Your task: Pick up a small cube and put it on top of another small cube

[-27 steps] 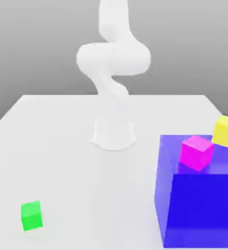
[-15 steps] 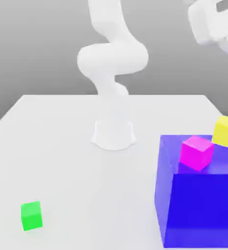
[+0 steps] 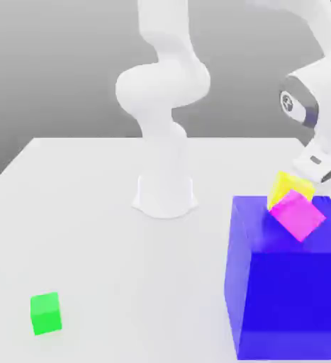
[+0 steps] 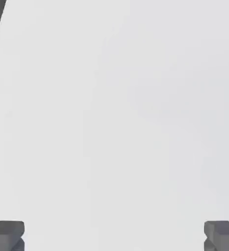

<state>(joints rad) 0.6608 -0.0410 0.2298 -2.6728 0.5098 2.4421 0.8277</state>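
Simulated white robot arm reaching over a large blue block with two small cubes at its top.

Nearest, a green cube point(image 3: 45, 313) sits alone on the white table point(image 3: 90, 234), well apart from the blue block point(image 3: 288, 283) at the exterior view's right. A tilted magenta cube point(image 3: 298, 215) rests on the block's top, touching a tilted yellow cube point(image 3: 289, 188) just behind it. The gripper point(image 4: 114, 235) has its dark fingertips point(image 4: 7, 234) wide apart, holding nothing. Farther back stands the arm's base point(image 3: 165, 195).

Lighting: bright and even, no source to be made out.
Shadows: none cast on the table point(image 3: 90, 213).
Glare: none.
Edges: softly rendered.
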